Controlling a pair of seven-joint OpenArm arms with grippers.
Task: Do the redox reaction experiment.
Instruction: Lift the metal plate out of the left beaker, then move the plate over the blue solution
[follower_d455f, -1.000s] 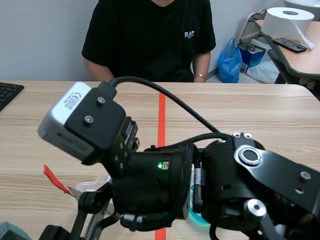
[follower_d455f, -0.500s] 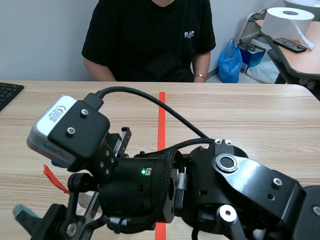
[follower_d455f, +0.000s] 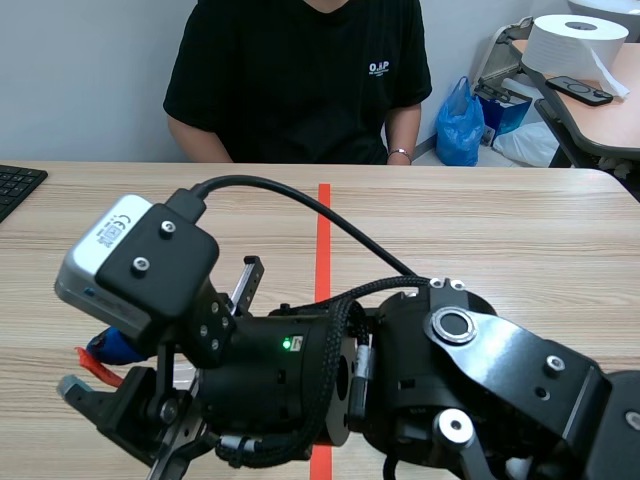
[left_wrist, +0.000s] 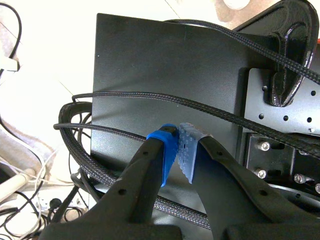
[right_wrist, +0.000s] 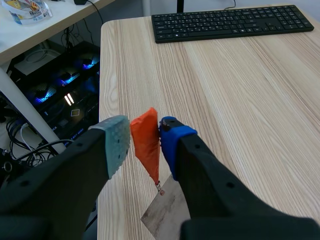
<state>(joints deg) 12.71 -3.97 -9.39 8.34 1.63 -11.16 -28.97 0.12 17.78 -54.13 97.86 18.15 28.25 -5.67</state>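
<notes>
An orange-red tab (right_wrist: 145, 142) stands between the pads of my right gripper (right_wrist: 144, 142), joined to a grey metal piece (right_wrist: 162, 210) standing above the wooden table (right_wrist: 240, 100). The blue pad (right_wrist: 170, 137) presses one side and the grey-green pad (right_wrist: 118, 142) sits against the other, as the gripper closes on the tab. In the scene view the right arm (follower_d455f: 440, 390) crosses low to the near left, its gripper (follower_d455f: 93, 366) at the tab (follower_d455f: 84, 357). My left gripper (left_wrist: 177, 150) is shut on nothing, facing a black panel (left_wrist: 150, 65) with cables, away from the table.
A black keyboard (right_wrist: 232, 22) lies farther along the table, also seen at the scene's left edge as keyboard (follower_d455f: 15, 185). The table's edge (right_wrist: 102, 100) runs beside my right gripper. A person in a black shirt (follower_d455f: 300, 80) sits across the table.
The right arm dropped lower and leftward. Its fingers, wide apart a second ago, are coming together around the orange-red tab.
</notes>
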